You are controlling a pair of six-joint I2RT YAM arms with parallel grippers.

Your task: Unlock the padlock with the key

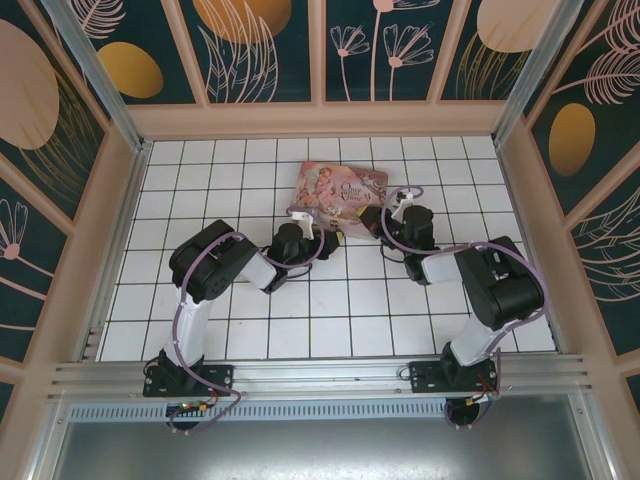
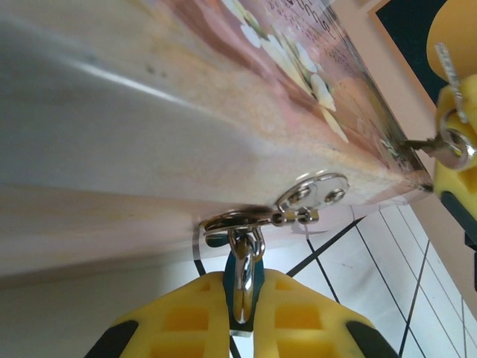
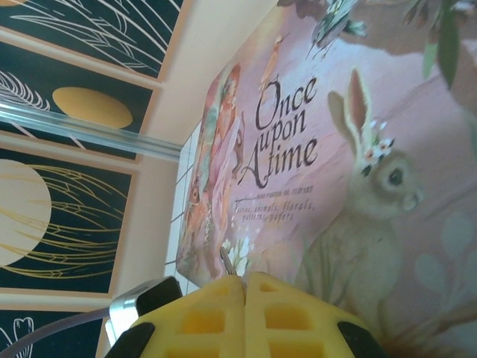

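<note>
The tiny blue padlock hangs by its silvery shackle from the hasp on the front of the pink picture tin. My left gripper is shut on the padlock's body from below, and it sits at the tin's near edge. My right gripper is shut on the key, whose thin blade tip pokes out above the yellow fingers. It hovers over the tin's right near corner. In the left wrist view the key sticks up from a yellow right finger, well to the padlock's right.
The tin's lid with a rabbit and "Once upon a time" lies right under my right gripper. White tiled floor spreads towards the arm bases. Patterned walls and metal posts enclose the cell.
</note>
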